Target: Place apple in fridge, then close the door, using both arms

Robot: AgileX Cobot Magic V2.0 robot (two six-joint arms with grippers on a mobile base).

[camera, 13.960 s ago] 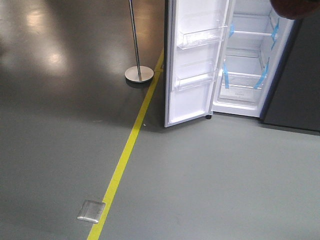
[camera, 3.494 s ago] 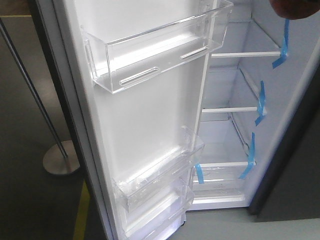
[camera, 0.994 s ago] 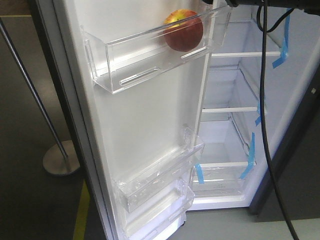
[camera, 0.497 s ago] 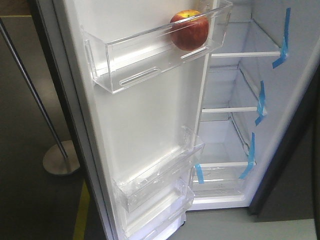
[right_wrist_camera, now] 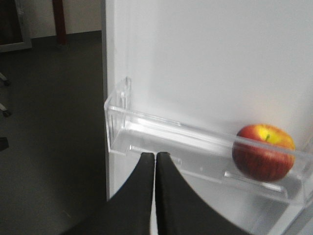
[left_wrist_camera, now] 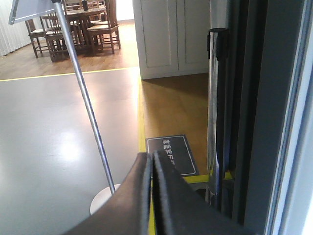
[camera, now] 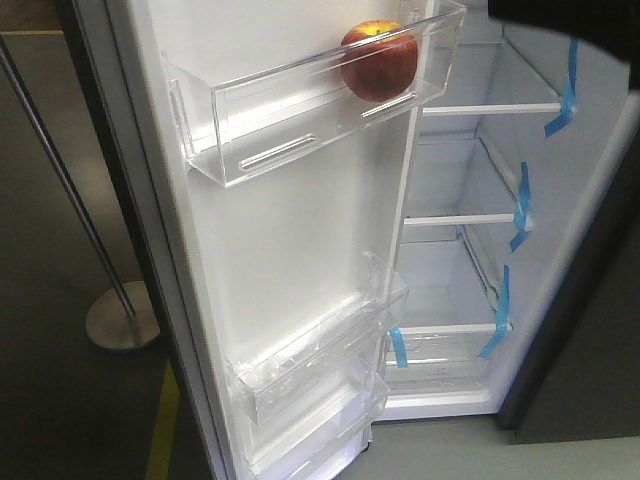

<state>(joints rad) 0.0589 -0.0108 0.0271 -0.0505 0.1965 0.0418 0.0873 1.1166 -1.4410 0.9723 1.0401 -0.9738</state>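
Observation:
The red apple [camera: 379,60] with a yellow patch by its stem lies at the right end of the top clear bin [camera: 290,115] on the open door [camera: 290,230]. The fridge [camera: 450,170] stands open to its right, with white walls, glass shelves and blue tape. In the right wrist view my right gripper [right_wrist_camera: 155,155] is shut and empty in front of the bin [right_wrist_camera: 186,139], left of the apple [right_wrist_camera: 263,152] and apart from it. My left gripper [left_wrist_camera: 150,156] is shut and empty beside the door's dark outer edge [left_wrist_camera: 257,122].
A metal stanchion pole [camera: 60,190] on a round base [camera: 120,328] stands left of the door, also seen as a pole [left_wrist_camera: 85,98]. A yellow floor line [camera: 163,430] runs under the door. A dark blurred shape [camera: 580,20] covers the top right corner.
The arm and cables that hung over the bin earlier have pulled away. The apple stays in the bin. A dark blur now fills the top right corner.

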